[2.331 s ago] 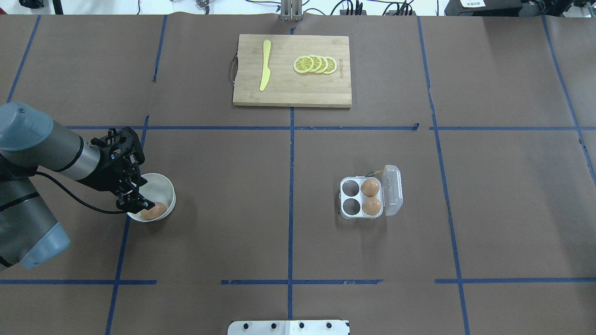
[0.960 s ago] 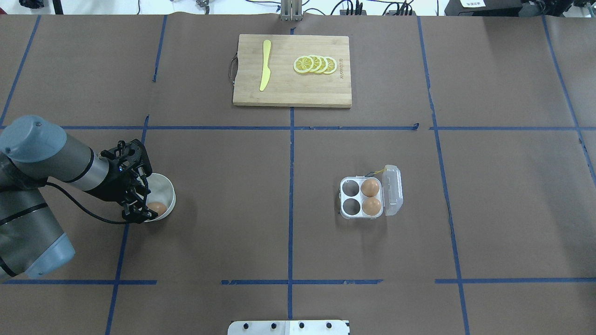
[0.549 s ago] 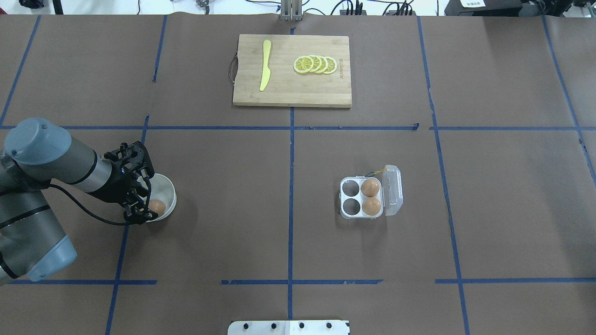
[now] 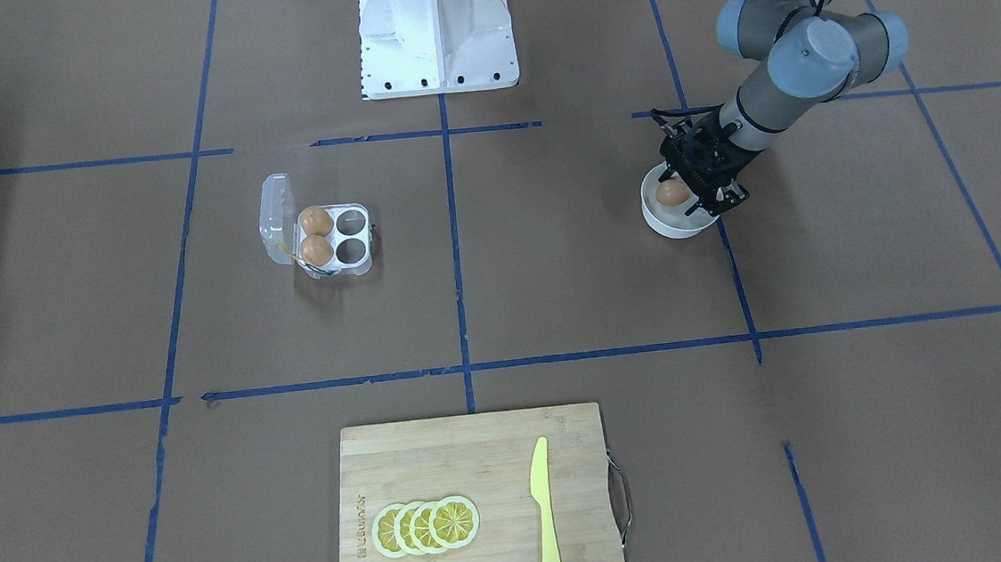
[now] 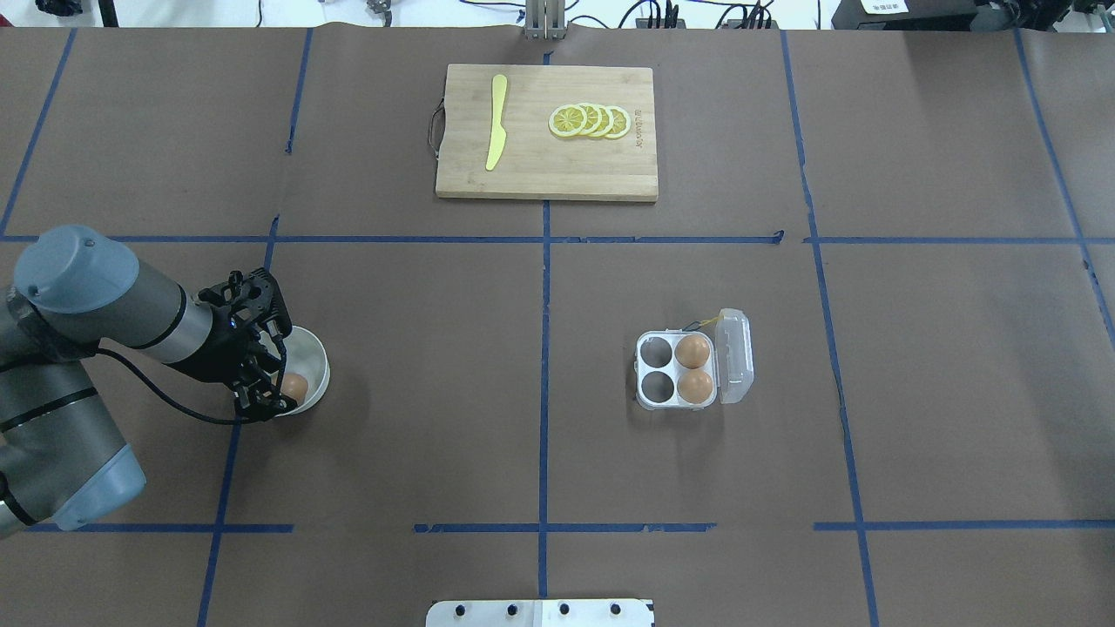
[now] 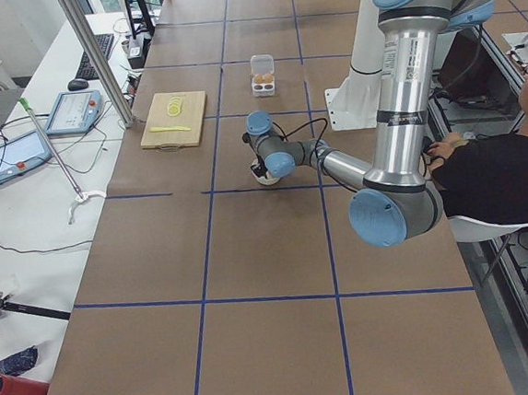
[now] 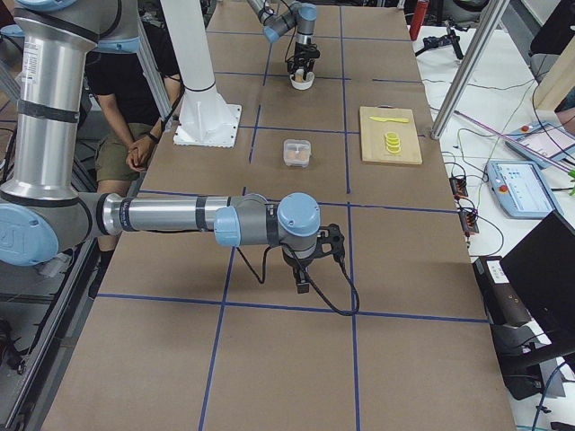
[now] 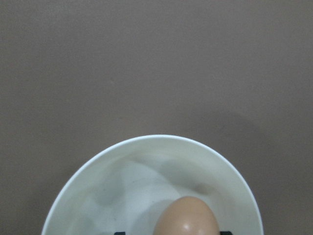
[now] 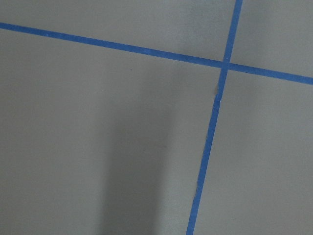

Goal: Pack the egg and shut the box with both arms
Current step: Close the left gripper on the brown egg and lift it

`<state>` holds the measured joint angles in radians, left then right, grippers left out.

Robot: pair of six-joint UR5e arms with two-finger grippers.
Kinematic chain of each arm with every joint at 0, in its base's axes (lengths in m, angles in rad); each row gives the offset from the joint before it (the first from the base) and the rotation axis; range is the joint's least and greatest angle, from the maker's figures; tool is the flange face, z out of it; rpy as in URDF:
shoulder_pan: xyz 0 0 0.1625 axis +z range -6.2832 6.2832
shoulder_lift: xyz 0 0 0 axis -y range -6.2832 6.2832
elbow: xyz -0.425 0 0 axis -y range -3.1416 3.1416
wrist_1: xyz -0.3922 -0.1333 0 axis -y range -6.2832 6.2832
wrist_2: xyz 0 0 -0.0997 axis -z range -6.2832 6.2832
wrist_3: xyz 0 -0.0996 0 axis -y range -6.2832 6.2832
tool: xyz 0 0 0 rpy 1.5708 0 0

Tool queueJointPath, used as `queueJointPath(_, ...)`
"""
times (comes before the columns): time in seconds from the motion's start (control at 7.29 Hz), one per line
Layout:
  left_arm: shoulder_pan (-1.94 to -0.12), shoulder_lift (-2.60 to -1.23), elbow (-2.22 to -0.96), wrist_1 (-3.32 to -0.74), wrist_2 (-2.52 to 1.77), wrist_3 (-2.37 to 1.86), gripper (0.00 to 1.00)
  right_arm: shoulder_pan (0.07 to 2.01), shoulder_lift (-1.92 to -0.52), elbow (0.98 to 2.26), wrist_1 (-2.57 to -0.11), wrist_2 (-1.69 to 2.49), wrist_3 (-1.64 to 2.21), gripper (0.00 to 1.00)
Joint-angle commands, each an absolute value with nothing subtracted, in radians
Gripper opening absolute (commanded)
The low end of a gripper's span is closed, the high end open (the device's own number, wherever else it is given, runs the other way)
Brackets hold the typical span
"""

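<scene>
Table (image 5: 418,418): covered edge to edge in brown paper, with blue tape lines (image 5: 544,453) marking a grid of big rectangles. Four items sit directly on it.

- Wooden cutting board (image 5: 540,170): far side from the robot, straddling the centre tape line, metal handle toward robot's left, just short of the cross line.
- White bowl (image 5: 315,361): middle row, robot's left, up against a lengthwise tape line.
- Egg carton (image 5: 655,376): middle row, just right of the centre line, clear of all tape, lid open toward robot's right.
- White pedestal base (image 4: 438,54): robot's edge, on the centre line.

Bowl and carton are well apart.
</scene>
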<state>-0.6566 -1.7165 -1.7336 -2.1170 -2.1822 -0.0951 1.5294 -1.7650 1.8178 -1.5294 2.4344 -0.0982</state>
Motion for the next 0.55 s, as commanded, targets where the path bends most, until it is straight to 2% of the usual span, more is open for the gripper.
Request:
queueJointPath(0.0, -0.652, -1.717, -1.735, -2.117, -2.181, -0.095, 0.48, 1.529, -1.766, 1.818, -1.529, 2.434, -0.098, 1.00)
queueJointPath(0.41, -0.650, -1.715, -1.744, -2.117, -2.178, -0.095, 0.00, 1.529, -1.764, 1.818, -1.529, 2.434, -0.098, 1.00)
